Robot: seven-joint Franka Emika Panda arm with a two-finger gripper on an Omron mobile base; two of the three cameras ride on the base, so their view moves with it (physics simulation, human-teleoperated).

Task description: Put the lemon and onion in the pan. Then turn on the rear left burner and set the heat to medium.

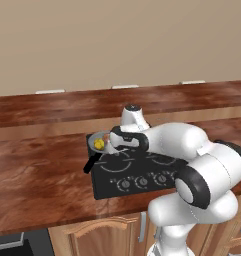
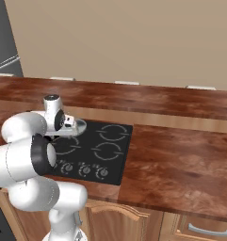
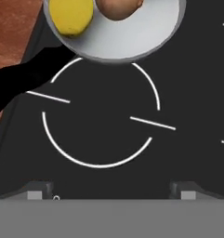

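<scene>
Now, with lemon (image 3: 72, 16) and onion (image 3: 118, 8) in the pan (image 3: 146, 37), we find the knobs (image 1: 143, 182) at the stove's counter-front edge, nearer us than the wide-apart, empty claw (image 3: 111, 188).

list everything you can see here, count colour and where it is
small bright yellow lemon: one, yellow, in the pan, beside the onion
round orange-brown onion: one, orange-brown, in the pan
shallow grey metal frying pan with black handle: one, grey, on the rear left burner of the stove
black glass stove top: one, black with white burner rings, set in the counter
round stove knobs: a row, dark, along the stove's front edge
red-brown wooden counter: one, around the stove
wooden cabinet fronts: tan, below the counter
gripper: one, dark fingertips, open, above the front left burner
</scene>
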